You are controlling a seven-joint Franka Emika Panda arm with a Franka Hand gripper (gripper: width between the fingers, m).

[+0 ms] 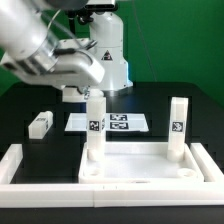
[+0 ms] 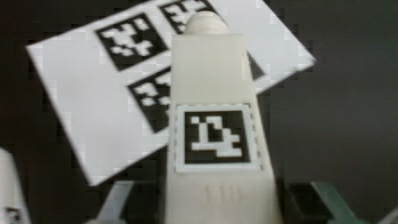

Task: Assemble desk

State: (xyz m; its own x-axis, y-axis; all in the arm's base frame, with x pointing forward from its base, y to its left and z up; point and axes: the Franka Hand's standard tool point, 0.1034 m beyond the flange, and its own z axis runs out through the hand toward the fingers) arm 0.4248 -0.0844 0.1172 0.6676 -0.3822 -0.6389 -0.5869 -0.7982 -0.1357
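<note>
The desk's white rimmed tabletop (image 1: 140, 166) lies flat at the front of the table. One white leg (image 1: 178, 128) stands upright at its corner on the exterior view's right. A second leg (image 1: 95, 130) stands upright at the corner on the exterior view's left. In the wrist view a third leg (image 2: 214, 120) runs away from the camera with its tag facing me, between my fingers (image 2: 135, 200), and my gripper (image 2: 222, 208) is closed on its sides. Another leg (image 1: 40, 123) lies loose on the black table.
The marker board (image 1: 110, 122) lies flat behind the tabletop, and it shows behind the held leg as the marker board (image 2: 107, 80) in the wrist view. A low white border wall (image 1: 25, 165) runs along the front and the exterior view's left. The arm's base (image 1: 108, 50) stands at the back.
</note>
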